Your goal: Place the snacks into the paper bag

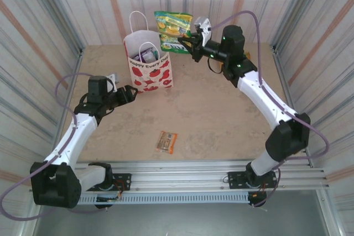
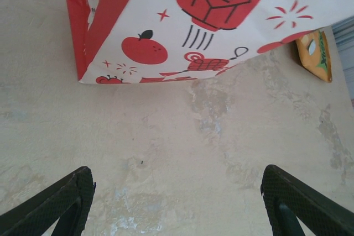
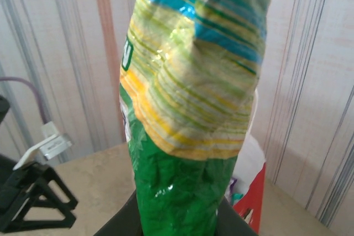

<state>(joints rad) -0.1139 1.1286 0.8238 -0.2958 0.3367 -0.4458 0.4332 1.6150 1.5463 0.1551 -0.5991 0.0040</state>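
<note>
The crinkled, shiny green-and-yellow striped snack packet [image 1: 173, 31] is hanging upright in the air just to the right of the white tomato-printed paper bag [image 1: 149, 73], and the right end effector [image 1: 193, 41] is clenching its lower end. The packet is best carried over the open mouth, clear of the loop handles, before it is let go. The left end effector [image 1: 130, 93] is hovering released beside the bag, above the bench [image 1: 221, 120].

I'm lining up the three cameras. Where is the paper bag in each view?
Top external: paper bag upper centre-left, standing on the table.
Left wrist: paper bag across the top edge, its base nearest.
Right wrist: paper bag at lower right, behind the green packet.
Shared landmark: the tan table.
</note>
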